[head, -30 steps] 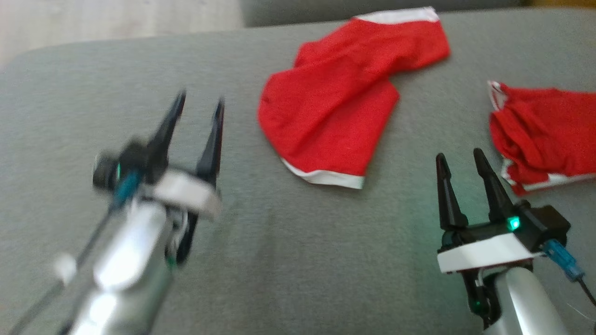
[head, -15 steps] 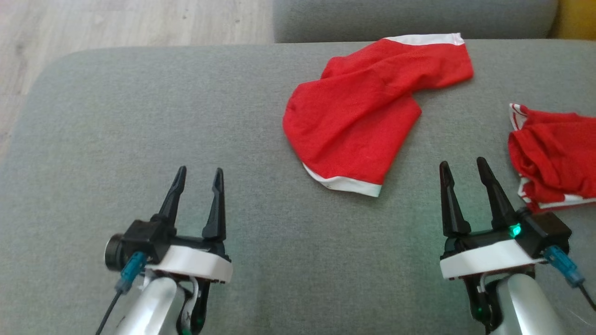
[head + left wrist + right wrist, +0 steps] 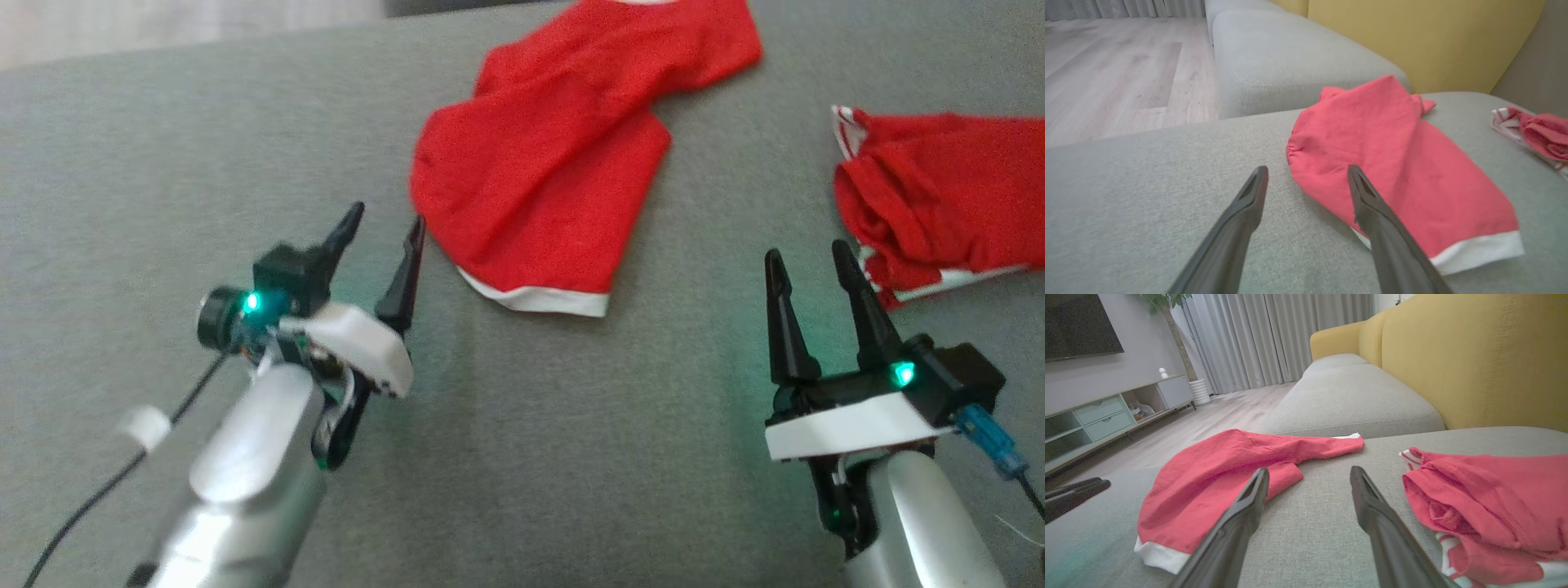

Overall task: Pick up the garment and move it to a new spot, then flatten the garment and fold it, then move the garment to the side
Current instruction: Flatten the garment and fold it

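A red garment [image 3: 547,163] with white hems lies spread on the grey sofa cushion [image 3: 571,449], and it also appears in the left wrist view [image 3: 1392,163] and the right wrist view [image 3: 1208,477]. My left gripper [image 3: 387,220] is open just left of its near-left edge, one fingertip beside the cloth; in its own view the gripper [image 3: 1307,169] straddles that edge without holding it. My right gripper [image 3: 807,255] is open and empty above bare cushion, between this garment and a second, crumpled red garment [image 3: 939,204] on the right.
The crumpled garment [image 3: 1486,498] lies close to the right gripper [image 3: 1308,470]. A yellow backrest [image 3: 1474,355] rises behind the cushion. Another grey cushion [image 3: 1274,61] adjoins at the far side. Wooden floor [image 3: 1106,73] lies beyond the left edge.
The head camera has shifted. My left gripper has moved forward and right, up to the spread garment's near-left edge. The right gripper and both garments have stayed put.
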